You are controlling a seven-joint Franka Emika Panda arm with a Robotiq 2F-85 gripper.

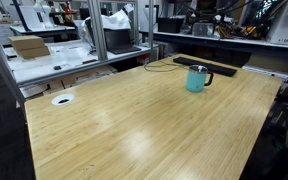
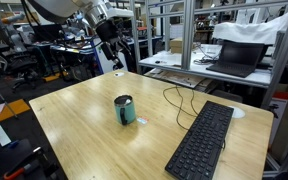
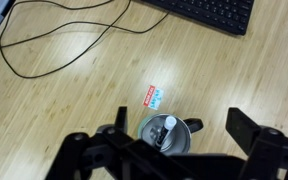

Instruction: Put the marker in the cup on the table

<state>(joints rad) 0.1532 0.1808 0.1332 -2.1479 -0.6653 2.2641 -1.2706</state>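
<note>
The teal cup (image 3: 156, 145) with a dark handle stands upright on the light-wood table (image 3: 54, 110), below and ahead of my gripper (image 3: 181, 121). The marker (image 3: 167, 129) stands inside the cup, its whitish end up and leaning on the rim. My gripper is open and empty, with one finger on each side of the cup, well above it. The cup also shows in both exterior views (image 1: 196, 79) (image 2: 125, 110). In an exterior view my gripper (image 2: 111, 45) hangs high over the table's far edge.
A black keyboard (image 2: 202, 140) lies beside the cup, with a thin black cable (image 3: 54, 45) looping across the wood. A small red-and-blue sticker (image 3: 154, 96) lies by the cup. A white-rimmed cable hole (image 1: 62, 99) sits near a table edge. White workbenches surround the table.
</note>
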